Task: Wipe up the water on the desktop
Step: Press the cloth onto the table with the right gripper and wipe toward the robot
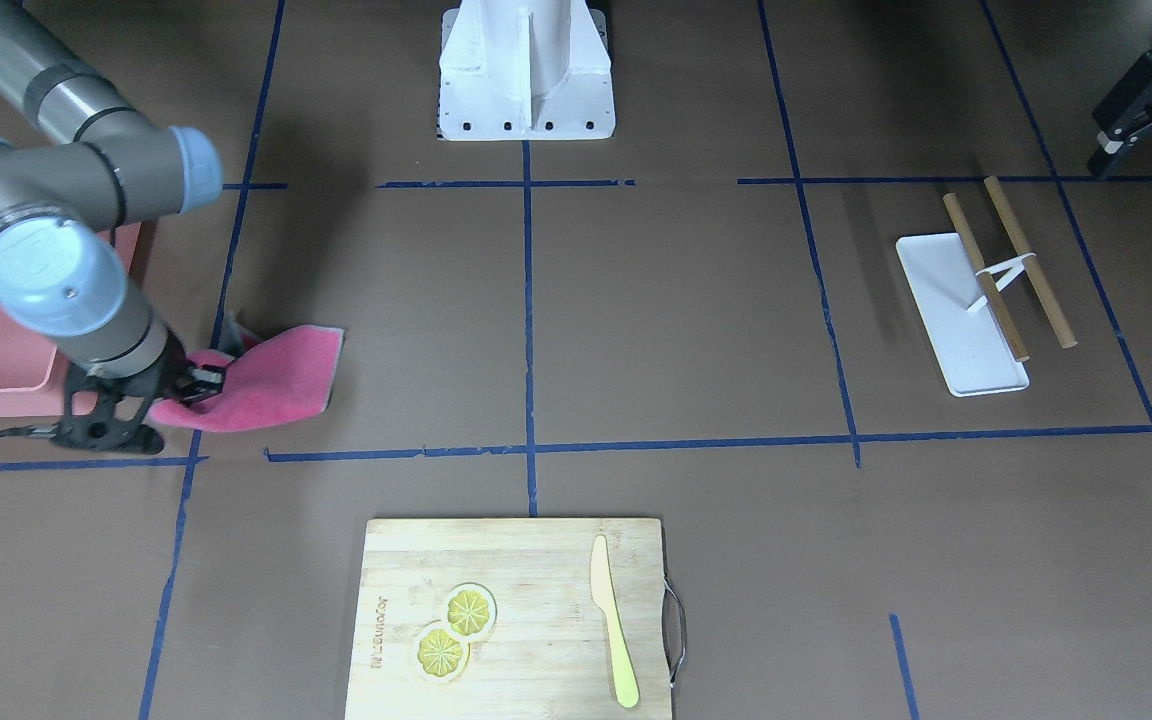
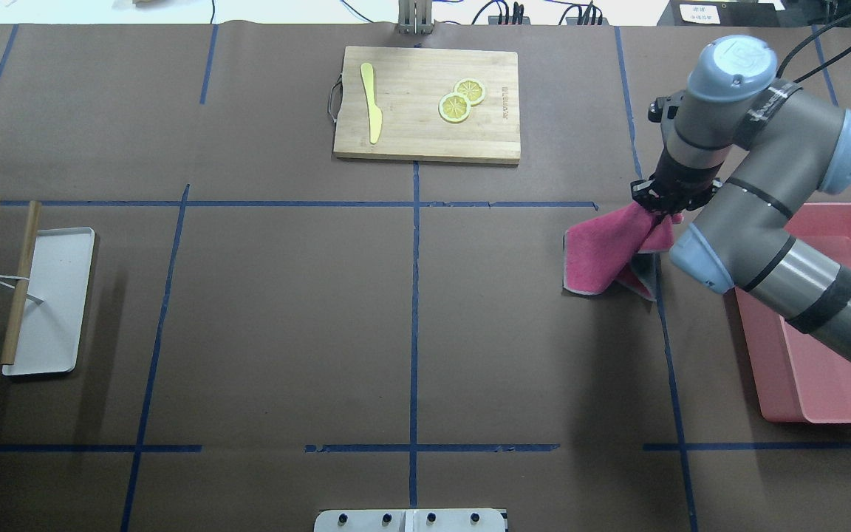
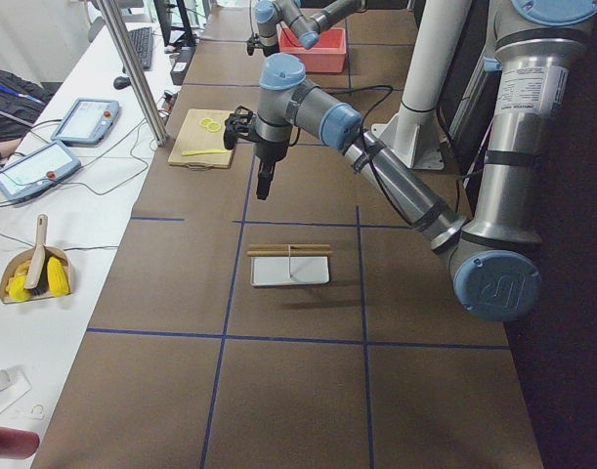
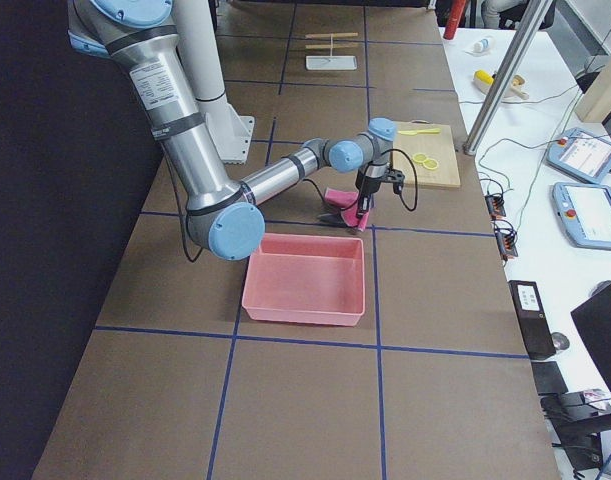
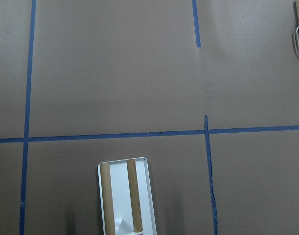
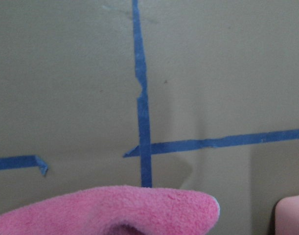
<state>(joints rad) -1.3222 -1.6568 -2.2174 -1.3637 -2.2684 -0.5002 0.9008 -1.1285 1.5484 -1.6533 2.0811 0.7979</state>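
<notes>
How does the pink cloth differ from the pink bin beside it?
The cloth is deep magenta, soft and folded; the bin is paler salmon, rigid and box-shaped. The cloth is pinched by the right gripper and drapes onto the desktop; the bin sits flat, ungripped. Both are pinkish, on the robot's right.
</notes>
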